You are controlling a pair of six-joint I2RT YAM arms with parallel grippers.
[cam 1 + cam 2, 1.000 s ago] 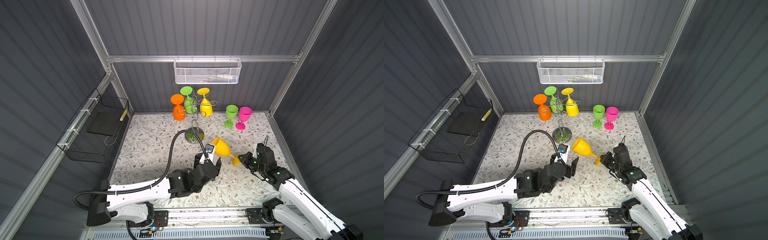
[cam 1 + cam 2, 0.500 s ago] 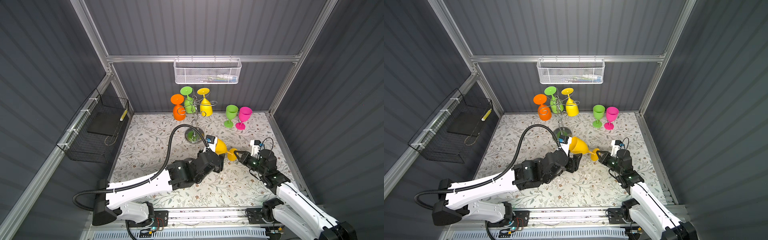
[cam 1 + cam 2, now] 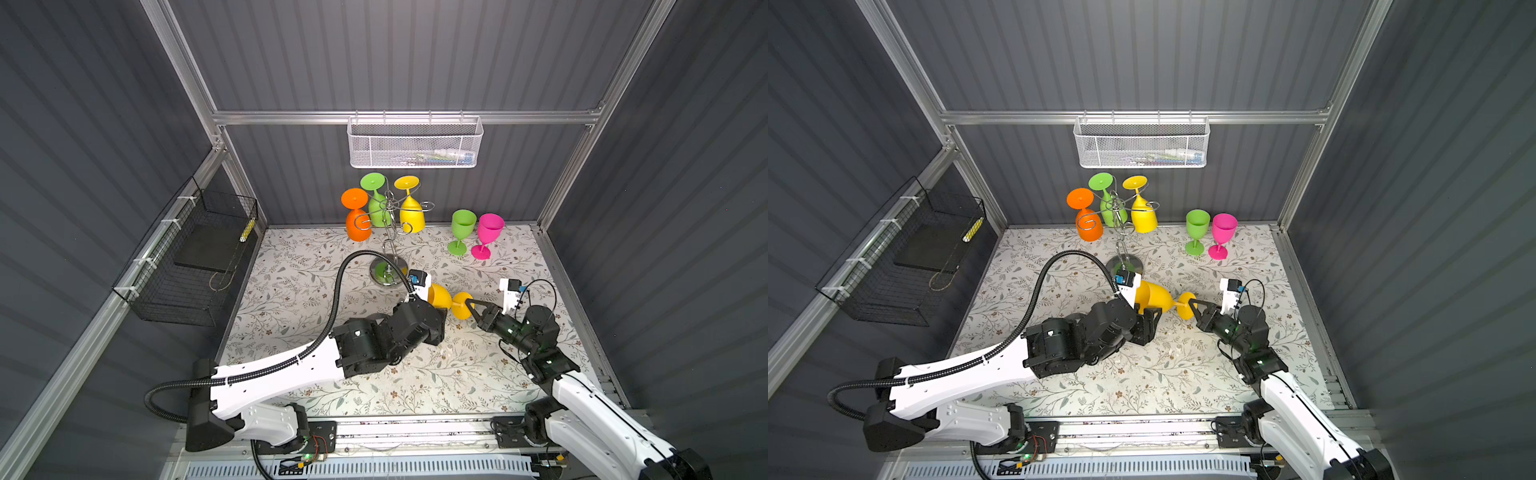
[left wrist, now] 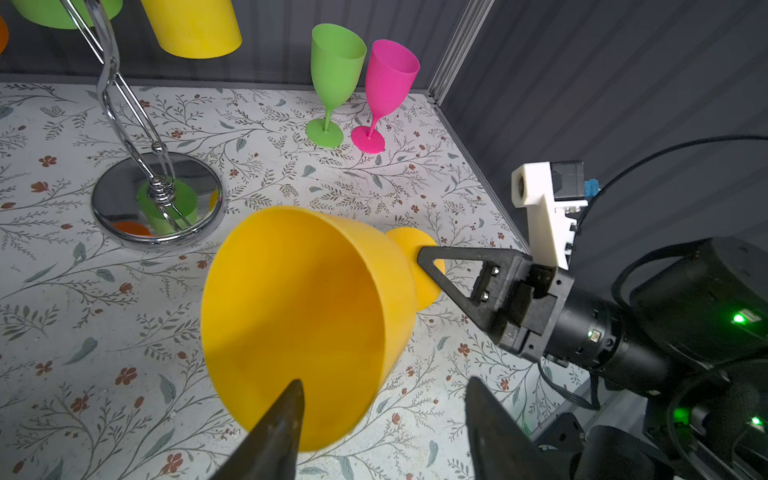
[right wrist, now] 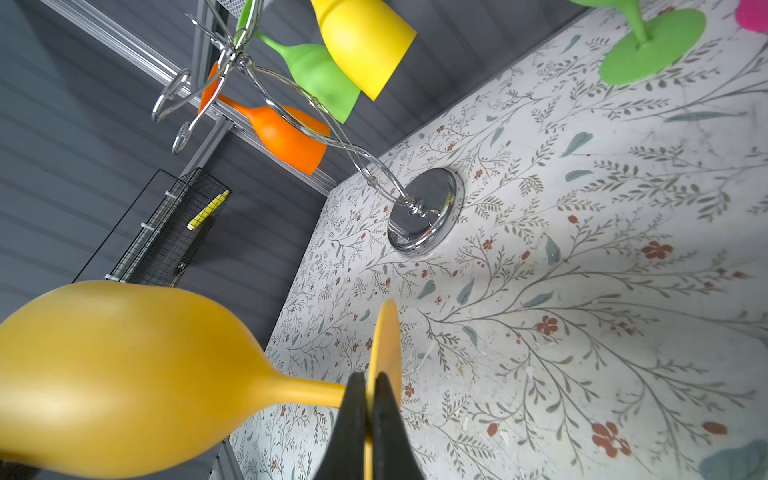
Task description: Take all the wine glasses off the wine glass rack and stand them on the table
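Foot of the amber-yellow plastic wine glass (image 4: 299, 311) is pinched between the tips of the right gripper (image 5: 368, 384), the glass held sideways, off the tall chrome wire wine glass rack (image 4: 112, 199), near its disc base. The left gripper (image 4: 384, 382) is spread apart astride the bowl's rim.

Left arm (image 3: 282, 365) reaches toward 2 o'clock, left hand (image 4: 384, 384) with fingers parted. Right arm (image 3: 590, 395) reaches toward 10 o'clock, right hand (image 3: 469, 303) pinched closed on the wine glass (image 3: 439, 296) foot.
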